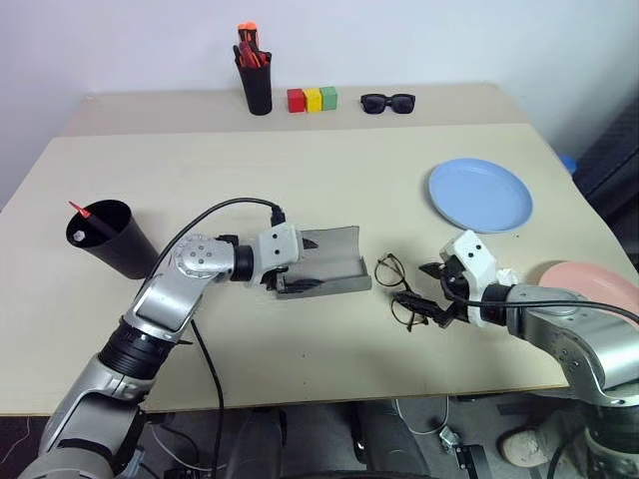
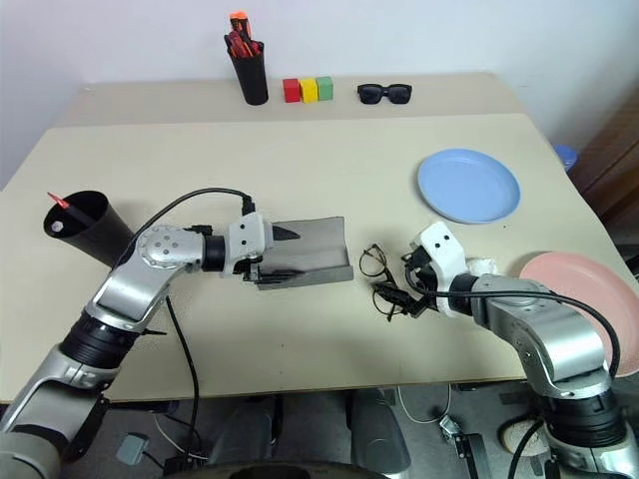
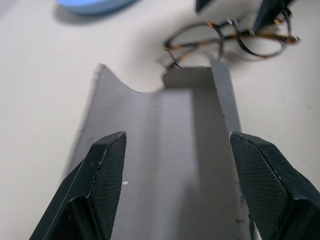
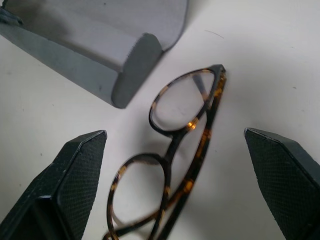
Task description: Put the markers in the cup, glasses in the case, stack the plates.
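Note:
The grey case lies open in the middle of the table. My left gripper hovers at the case's left end, open, with a finger over each side of the case's inside. The thin-framed glasses lie folded on the table just right of the case. My right gripper is open around the glasses' right side, its fingertips apart from the frame. The black cup stands at the left with the red marker in it. The blue plate and the pink plate lie apart on the right.
A black pen holder with orange-capped markers, three coloured blocks and black sunglasses stand along the back. The pink plate is near the table's right edge. My left arm's cable arcs above the table.

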Tool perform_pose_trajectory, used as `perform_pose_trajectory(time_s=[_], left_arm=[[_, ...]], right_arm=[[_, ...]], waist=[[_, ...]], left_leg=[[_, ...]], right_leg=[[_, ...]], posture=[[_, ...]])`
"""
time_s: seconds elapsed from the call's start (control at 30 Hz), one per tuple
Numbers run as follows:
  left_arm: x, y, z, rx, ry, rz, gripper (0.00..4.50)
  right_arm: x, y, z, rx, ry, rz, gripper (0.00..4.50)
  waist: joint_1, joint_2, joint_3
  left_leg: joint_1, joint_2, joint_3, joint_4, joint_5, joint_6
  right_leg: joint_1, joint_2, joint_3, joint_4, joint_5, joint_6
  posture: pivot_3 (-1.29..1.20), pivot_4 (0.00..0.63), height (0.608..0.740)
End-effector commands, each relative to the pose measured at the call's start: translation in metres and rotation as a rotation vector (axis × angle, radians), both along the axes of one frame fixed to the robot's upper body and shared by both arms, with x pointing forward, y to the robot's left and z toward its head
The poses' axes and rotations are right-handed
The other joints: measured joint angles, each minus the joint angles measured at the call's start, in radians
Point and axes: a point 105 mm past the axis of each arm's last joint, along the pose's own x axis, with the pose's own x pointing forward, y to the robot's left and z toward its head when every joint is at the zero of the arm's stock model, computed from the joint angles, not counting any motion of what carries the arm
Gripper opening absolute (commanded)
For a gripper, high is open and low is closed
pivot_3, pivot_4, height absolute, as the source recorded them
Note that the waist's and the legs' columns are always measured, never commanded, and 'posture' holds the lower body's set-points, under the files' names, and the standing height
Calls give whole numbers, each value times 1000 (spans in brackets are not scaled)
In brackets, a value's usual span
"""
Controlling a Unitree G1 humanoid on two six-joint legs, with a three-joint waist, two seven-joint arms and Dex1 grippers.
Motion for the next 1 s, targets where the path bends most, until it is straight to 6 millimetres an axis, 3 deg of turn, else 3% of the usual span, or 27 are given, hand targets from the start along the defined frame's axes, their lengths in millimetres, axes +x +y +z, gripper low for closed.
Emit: perform_pose_trajectory(time_s=[0.03,0.23,0.47,0.57,0.7,0.77,0.87,1.0], left_arm=[[-5,10,18,-62,-30,19,3370],[-12,33,16,-70,-31,118,3370],[-19,57,7,-71,-5,224,3370],[-21,70,2,-83,15,283,3370],[-24,99,-9,-75,25,401,3370],[-27,105,-13,-77,30,421,3370],[-31,113,-18,-96,43,448,3370],[-35,122,-27,-98,62,488,3370]], right_arm=[[5,3,2,5,-3,-17,3186],[7,-2,-4,-19,39,-40,169],[9,-4,8,-76,-30,-9,68],[9,1,21,-93,-85,43,68],[9,29,63,-118,-238,240,68],[9,41,75,-122,-277,331,68],[17,70,83,-143,-338,518,68],[34,110,78,-159,-358,737,68]], waist=[[1,0,0],[0,0,0],[5,0,-1],[4,0,0],[-7,2,1],[-5,2,1],[-3,1,1],[-6,1,1]], left_leg=[[0,0,0,0,0,0],[0,0,0,0,0,0],[0,0,0,1,0,0],[0,0,0,0,0,0],[0,0,1,0,0,0],[1,1,1,-1,0,0],[1,1,1,-1,0,0],[0,1,2,0,0,0]], right_leg=[[0,0,0,0,0,0],[0,0,0,0,0,0],[1,0,0,-1,0,-1],[1,0,0,-1,0,-1],[0,0,0,0,0,-1],[-1,1,0,0,0,-1],[-1,0,0,-1,0,-1],[-1,0,0,-1,0,-2]], posture=[[0,150,740],[0,150,740],[0,150,740],[0,150,740],[0,150,740],[0,150,740],[0,150,740],[0,150,740]])
